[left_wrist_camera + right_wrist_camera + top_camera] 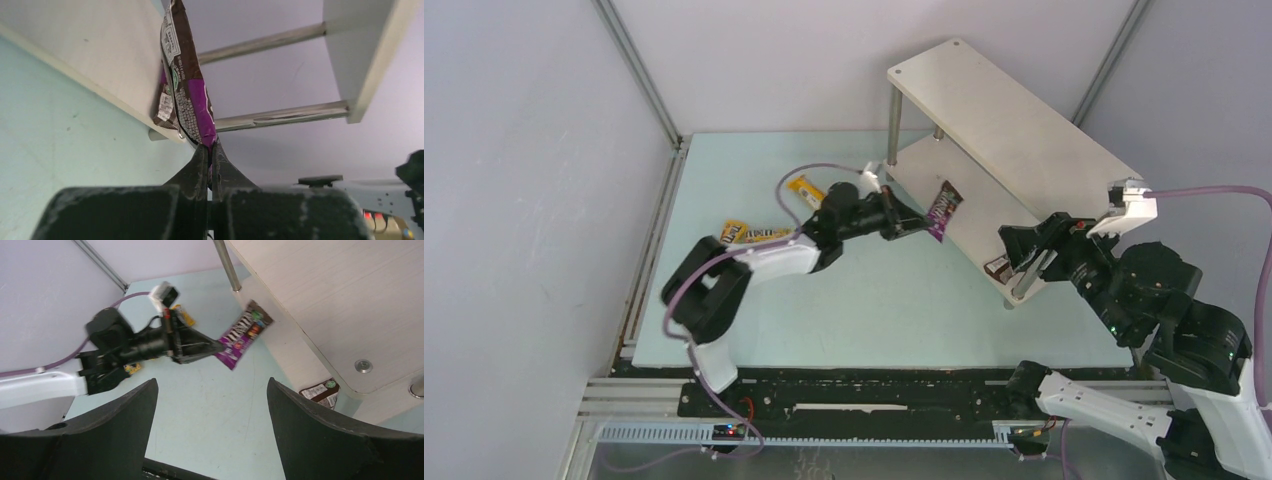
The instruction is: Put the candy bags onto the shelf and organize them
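My left gripper (921,222) is shut on the near end of the purple candy bag (943,210), which it holds in the air by the front edge of the lower board of the white shelf (1014,130). The bag shows close up in the left wrist view (187,85) and in the right wrist view (243,333). A dark brown bag (998,266) lies on the lower board near its front corner, also in the right wrist view (321,391). My right gripper (1022,245) is open and empty beside that corner. Yellow bags (806,190) (754,233) lie on the table behind the left arm.
The shelf stands at an angle at the back right, on silver legs (893,125). Grey walls close in the table on the left and at the back. A purple cable (1204,192) runs from the right wrist camera.
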Action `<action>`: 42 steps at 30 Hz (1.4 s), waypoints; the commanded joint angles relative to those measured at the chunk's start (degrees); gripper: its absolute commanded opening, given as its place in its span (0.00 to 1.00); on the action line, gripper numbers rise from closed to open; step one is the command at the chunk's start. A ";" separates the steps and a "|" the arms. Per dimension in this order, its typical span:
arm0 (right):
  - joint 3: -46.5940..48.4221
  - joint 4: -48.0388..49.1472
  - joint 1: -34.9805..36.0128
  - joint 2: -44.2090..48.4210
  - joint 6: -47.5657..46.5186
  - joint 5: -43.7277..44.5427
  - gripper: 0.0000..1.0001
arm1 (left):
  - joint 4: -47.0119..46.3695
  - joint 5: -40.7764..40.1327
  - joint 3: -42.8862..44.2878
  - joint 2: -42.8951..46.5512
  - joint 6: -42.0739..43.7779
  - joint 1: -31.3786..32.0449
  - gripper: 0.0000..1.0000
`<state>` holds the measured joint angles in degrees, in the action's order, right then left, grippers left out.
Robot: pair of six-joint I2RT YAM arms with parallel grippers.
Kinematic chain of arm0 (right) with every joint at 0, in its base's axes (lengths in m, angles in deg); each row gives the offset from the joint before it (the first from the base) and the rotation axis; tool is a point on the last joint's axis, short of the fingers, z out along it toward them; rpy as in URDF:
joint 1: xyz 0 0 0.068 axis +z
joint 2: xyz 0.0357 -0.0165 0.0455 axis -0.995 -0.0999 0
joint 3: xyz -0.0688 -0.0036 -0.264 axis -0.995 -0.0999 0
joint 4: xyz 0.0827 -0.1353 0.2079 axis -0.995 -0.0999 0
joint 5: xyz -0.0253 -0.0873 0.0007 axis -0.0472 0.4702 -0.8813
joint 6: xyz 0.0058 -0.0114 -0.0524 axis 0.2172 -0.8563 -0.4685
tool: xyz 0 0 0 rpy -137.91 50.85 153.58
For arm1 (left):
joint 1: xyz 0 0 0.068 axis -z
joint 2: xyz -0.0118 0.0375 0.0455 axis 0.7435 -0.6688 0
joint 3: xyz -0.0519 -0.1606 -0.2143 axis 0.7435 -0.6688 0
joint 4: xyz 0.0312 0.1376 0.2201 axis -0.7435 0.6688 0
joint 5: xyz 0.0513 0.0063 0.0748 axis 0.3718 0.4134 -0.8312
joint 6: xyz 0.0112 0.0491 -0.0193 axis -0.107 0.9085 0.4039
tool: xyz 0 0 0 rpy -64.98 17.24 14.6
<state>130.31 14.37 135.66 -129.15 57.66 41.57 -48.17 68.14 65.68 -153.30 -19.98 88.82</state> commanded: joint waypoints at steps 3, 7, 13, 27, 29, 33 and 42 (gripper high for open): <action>-0.32 -0.59 -0.24 1.21 1.05 1.18 0.89 | 2.14 13.22 16.64 -14.82 1.79 4.13 0.00; -0.25 -1.25 -0.24 1.47 1.13 1.62 0.89 | 6.72 14.41 22.75 -19.60 4.48 4.25 0.00; 0.21 -1.71 -0.24 1.50 1.08 1.81 0.88 | 12.80 19.17 32.71 -27.25 6.33 4.34 0.00; 0.65 -1.65 -0.24 0.08 0.91 1.93 0.88 | 14.13 22.09 42.52 -37.79 2.67 4.12 0.00; 0.65 -1.32 -0.24 -0.27 0.81 1.91 0.88 | 14.07 21.97 42.99 -38.22 2.54 4.06 0.00; 0.61 -0.71 -0.24 -1.15 0.48 1.40 0.88 | 13.99 21.61 43.95 -39.20 1.83 4.19 0.00; 0.39 0.25 -0.24 -1.77 0.23 1.31 0.88 | 15.09 20.57 45.62 -40.38 1.08 4.53 0.00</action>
<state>130.31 12.55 135.66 -130.44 58.27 42.53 -32.01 88.62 108.52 -193.02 -18.19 92.89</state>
